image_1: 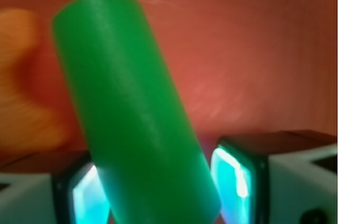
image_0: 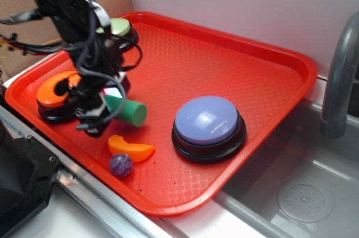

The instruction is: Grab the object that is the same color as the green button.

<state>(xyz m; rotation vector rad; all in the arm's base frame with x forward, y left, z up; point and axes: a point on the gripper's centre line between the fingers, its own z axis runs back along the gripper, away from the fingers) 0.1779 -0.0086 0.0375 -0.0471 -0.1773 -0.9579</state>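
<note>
The green cylinder point(image_0: 128, 111) lies between my gripper's point(image_0: 106, 108) fingers at the front left of the red tray point(image_0: 235, 58), its lighter flat end pointing right. In the wrist view the cylinder point(image_1: 132, 113) fills the middle, tilted, with my gripper point(image_1: 161, 197) shut on its lower end and the glowing pads point(image_1: 235, 182) on both sides of it. The pale green button point(image_0: 119, 26) sits at the tray's far left corner, behind the arm and partly hidden by it.
An orange button point(image_0: 56, 89) stands just left of the gripper. An orange crescent point(image_0: 130, 148) and a purple ball point(image_0: 120, 165) lie in front of it. A large blue-purple button point(image_0: 207, 120) is to the right. A faucet point(image_0: 339, 81) and sink point(image_0: 303, 193) are at right.
</note>
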